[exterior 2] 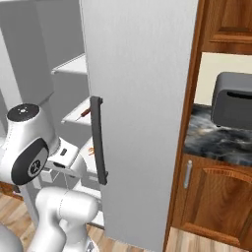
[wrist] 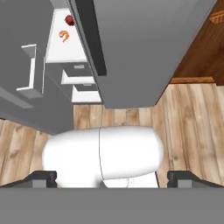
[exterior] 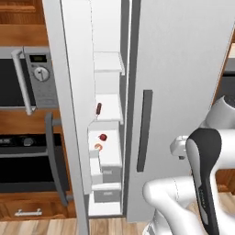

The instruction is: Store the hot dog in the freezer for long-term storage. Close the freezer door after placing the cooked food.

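**Hot dog on the shelf, door ajar**

My claw (wrist: 112,178) is spread wide with nothing between its tips; it points down at the wood floor (wrist: 192,127) before the fridge. The hot dog (exterior: 98,109) lies on a white shelf (exterior: 110,114) inside the freezer (exterior: 108,137), near that shelf's left edge. One shelf below it sit a small red bit (exterior: 103,137) and an orange curved bit (exterior: 98,146). The freezer door (exterior: 69,110) stands open, swung out to the left, its white inner side facing the shelves. The right door (exterior: 183,92) is closed, its dark handle (exterior: 144,131) upright.
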Robot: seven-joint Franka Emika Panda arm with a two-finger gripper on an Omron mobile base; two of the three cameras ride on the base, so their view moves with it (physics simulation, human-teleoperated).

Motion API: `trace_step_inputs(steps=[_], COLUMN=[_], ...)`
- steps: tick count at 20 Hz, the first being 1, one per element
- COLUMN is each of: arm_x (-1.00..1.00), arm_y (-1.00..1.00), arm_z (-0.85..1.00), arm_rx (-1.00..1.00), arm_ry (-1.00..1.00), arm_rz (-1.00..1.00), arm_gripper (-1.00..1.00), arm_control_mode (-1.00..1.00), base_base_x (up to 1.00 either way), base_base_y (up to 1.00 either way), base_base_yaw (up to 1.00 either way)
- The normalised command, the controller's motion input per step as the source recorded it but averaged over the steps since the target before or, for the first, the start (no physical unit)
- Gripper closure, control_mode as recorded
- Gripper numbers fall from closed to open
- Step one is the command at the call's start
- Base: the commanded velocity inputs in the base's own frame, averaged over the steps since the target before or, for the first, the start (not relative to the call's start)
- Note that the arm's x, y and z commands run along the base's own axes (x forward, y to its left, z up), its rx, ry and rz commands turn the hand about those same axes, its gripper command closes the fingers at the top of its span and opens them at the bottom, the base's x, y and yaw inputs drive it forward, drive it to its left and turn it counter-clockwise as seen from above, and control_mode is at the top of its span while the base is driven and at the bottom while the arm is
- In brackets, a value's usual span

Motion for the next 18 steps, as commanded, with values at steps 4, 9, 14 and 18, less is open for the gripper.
trace_step_inputs(steps=[4,9,14,18], arm_x=[0.0,0.0,0.0,0.0], arm_y=[0.0,0.0,0.0,0.0], arm_z=[0.0,0.0,0.0,0.0], arm_rx=[0.0,0.0,0.0,0.0], arm_ry=[0.0,0.0,0.0,0.0], arm_rz=[0.0,0.0,0.0,0.0], arm_gripper=[-1.0,-1.0,-1.0,-1.0], arm_control_mode=[1.0,1.0,1.0,1.0], base_base_x=[-0.26,-0.41,-0.47,-0.36], base_base_y=[0.44,0.49,0.49,0.41], base_base_yaw=[-0.3,-0.2,-0.18,-0.18])
